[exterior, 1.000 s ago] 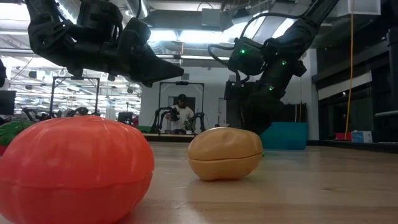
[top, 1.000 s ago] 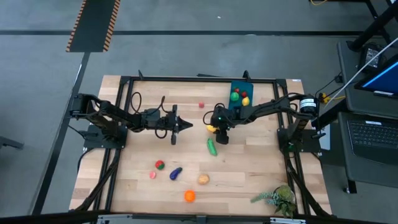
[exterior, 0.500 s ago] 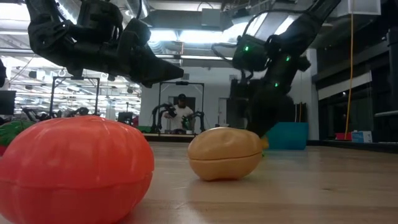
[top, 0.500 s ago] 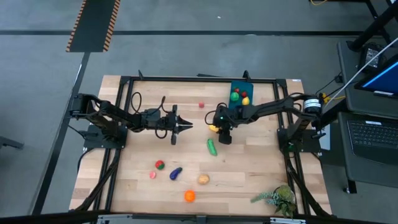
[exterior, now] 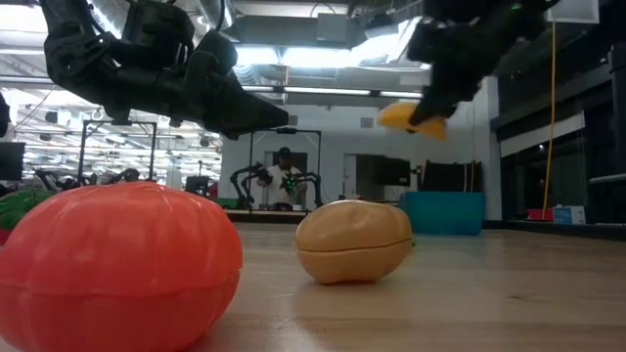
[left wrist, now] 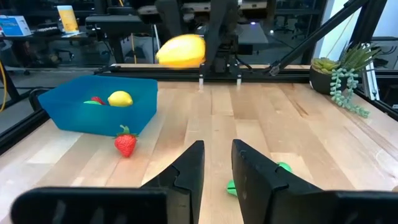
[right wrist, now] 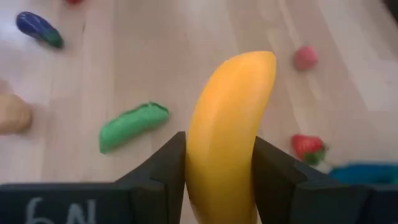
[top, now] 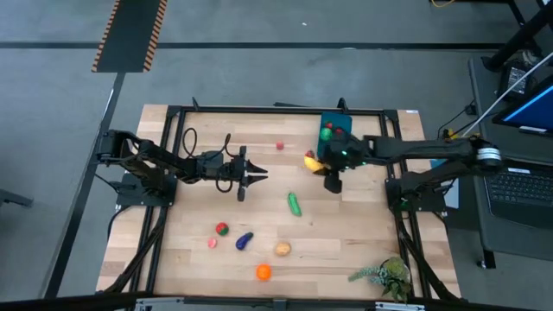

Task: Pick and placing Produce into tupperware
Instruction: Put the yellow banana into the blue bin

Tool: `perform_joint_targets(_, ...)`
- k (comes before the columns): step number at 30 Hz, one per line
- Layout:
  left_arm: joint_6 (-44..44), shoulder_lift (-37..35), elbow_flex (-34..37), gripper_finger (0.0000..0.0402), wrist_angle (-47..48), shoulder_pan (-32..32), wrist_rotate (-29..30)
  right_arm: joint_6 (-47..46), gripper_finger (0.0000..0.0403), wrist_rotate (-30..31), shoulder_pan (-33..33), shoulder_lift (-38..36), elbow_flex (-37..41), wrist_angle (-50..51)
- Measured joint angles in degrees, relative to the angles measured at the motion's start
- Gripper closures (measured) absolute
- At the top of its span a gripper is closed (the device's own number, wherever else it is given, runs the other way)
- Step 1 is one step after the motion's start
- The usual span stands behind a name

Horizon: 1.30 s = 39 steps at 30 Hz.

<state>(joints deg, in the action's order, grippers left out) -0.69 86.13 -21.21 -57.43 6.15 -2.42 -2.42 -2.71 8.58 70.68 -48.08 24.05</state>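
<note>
Right gripper (top: 318,164) is clamping a yellow banana (right wrist: 229,130) between its fingers, holding it in the air above the table (top: 363,233), just beside the near-left corner of the blue tupperware (top: 335,130). In the low view the banana (exterior: 411,117) is hanging well clear of the tabletop, with the tub (exterior: 445,212) sitting on the wood behind and below it. The left wrist view is showing the banana (left wrist: 180,51) aloft beside the tub (left wrist: 99,102), not yet inside. The tub is already holding a lemon (left wrist: 120,98) plus red and green pieces. A strawberry (left wrist: 125,144) is lying on the table close to the left of the tub wall, not quite touching. A green cucumber (top: 295,204) is lying near table centre, below and left of the right gripper. Left gripper (top: 259,175) is hovering over the left-centre of the table, fingers (left wrist: 189,171) apart by a narrow gap, gripping nothing. Near the front edge, loose pieces are sitting apart from one another: a red-and-green piece (top: 221,229), a pink piece (top: 212,243), a purple eggplant (top: 244,240), a tan potato (top: 282,249) and an orange pumpkin (top: 263,272). A leafy sprig (top: 384,276) is lying at the front-right corner. A person (exterior: 285,181) is standing far back in the room beyond the table.
</note>
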Motion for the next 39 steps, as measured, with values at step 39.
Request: perform_joint_targets(39, 0.35, 0.00, -0.01, 0.0304, -0.02, -0.07, -0.01, 3.83, 0.0261, -5.36, -4.50, -38.97, 38.84, -42.66)
